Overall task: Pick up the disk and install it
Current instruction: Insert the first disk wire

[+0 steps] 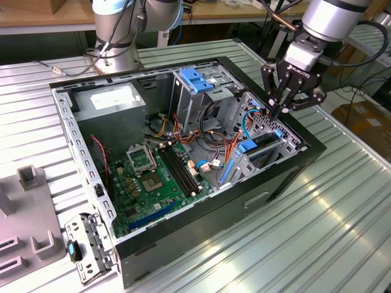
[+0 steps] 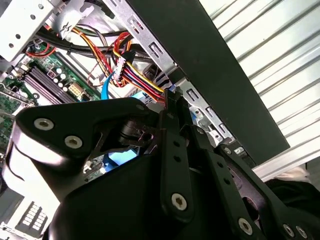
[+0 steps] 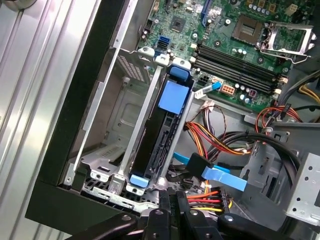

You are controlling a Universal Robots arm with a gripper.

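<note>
Gripper hangs over the open computer case, at the case's corner toward the exterior view's right, with its black fingers drawn together to a narrow point just above the drive bay there. In the second wrist view the fingertips almost meet, and something seems to be clamped between them; they sit right beside a bundle of red, yellow and black power wires.

The disk stands on edge inside the metal drive bay at that same corner of the case, slotted between silver rails, with blue plastic clips at both ends of it and a pale blue tab on its upper edge. In the exterior view it shows as a dark slab with blue ends, just below the fingertips.

A flat blue data cable lies loose beside the bay, near the wire bundle. The green motherboard covers the case floor, with black memory slots running across it. A tall metal cage with a blue top stands toward the case's far edge, and a grey power supply box sits in the far corner on the exterior view's left. The case rests on a ribbed metal tabletop
</note>
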